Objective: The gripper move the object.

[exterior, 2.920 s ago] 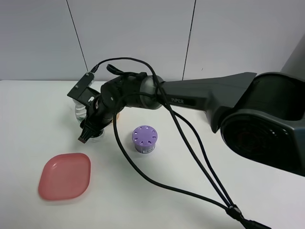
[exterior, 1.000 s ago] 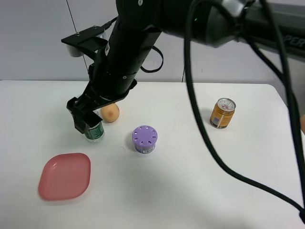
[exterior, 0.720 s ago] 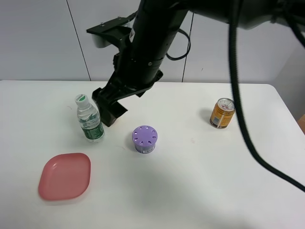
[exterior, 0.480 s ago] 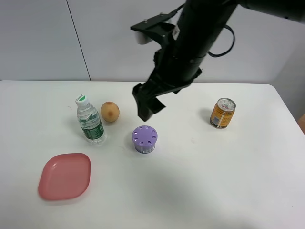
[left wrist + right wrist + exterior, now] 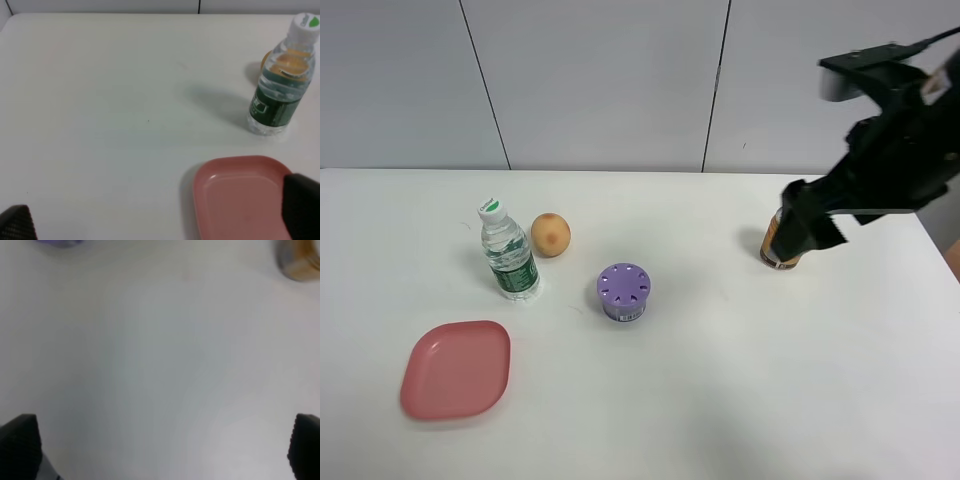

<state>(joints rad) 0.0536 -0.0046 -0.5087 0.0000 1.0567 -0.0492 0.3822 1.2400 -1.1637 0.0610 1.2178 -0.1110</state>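
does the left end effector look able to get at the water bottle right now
Probably yes. In the left wrist view the water bottle stands upright ahead with bare table in between; only the pink plate lies nearer, off to one side.

No text can be read with certainty in these views. The water bottle [image 5: 508,253] has a green label [image 5: 271,107] with small white marks on it, but they are too small and blurred to spell out. Its white cap [image 5: 306,22] carries a green leaf-shaped mark and a tiny line of print that I cannot read. The orange can [image 5: 775,246] is half hidden behind the right pincer [image 5: 806,226], and no letters show on its visible side. The purple round container [image 5: 623,292] has a pale band near its base, also unreadable.
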